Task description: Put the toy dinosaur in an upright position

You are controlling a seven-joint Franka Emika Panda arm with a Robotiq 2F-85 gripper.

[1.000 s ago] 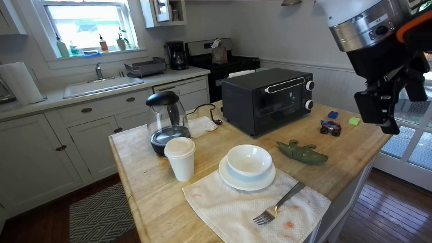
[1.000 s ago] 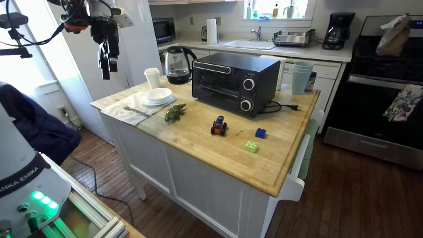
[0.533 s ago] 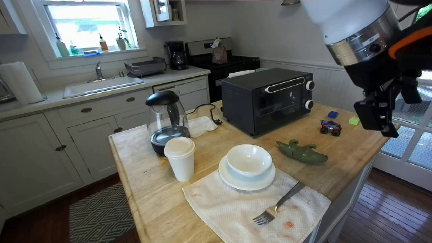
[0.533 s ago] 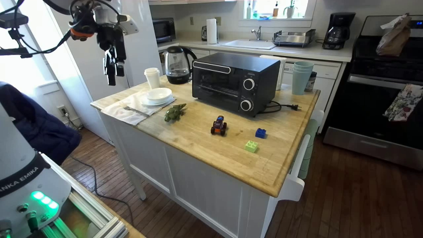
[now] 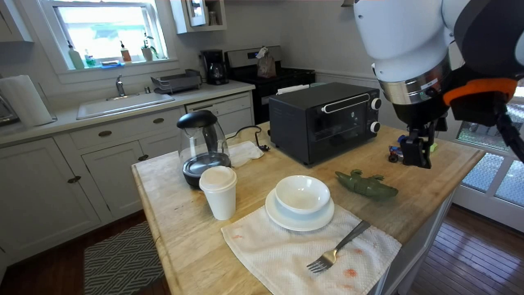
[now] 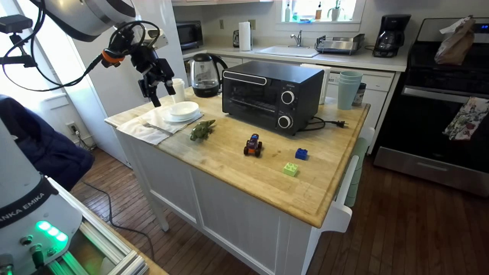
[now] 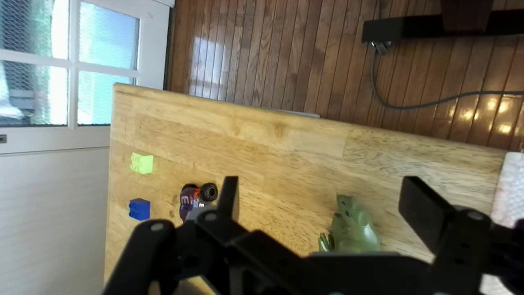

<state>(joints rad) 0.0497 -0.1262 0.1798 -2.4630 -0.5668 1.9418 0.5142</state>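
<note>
Wrist view: gripper [image 7: 320, 192] stood wide, crocodile-like toy dinosaur [image 7: 354, 230] framed between its jaws, nearer the right. In an exterior view, it lay below-left of them on wooden tabletop [image 5: 254, 180]; in an exterior view, below-right, near white cloth [image 6: 153, 115].

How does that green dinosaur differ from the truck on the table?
The dinosaur is green all over; the truck is dark with blue and orange parts. The dinosaur is longer than the truck. The dinosaur seems tipped onto its side, while the truck stands upright. Both are toys resting on the table.
</note>
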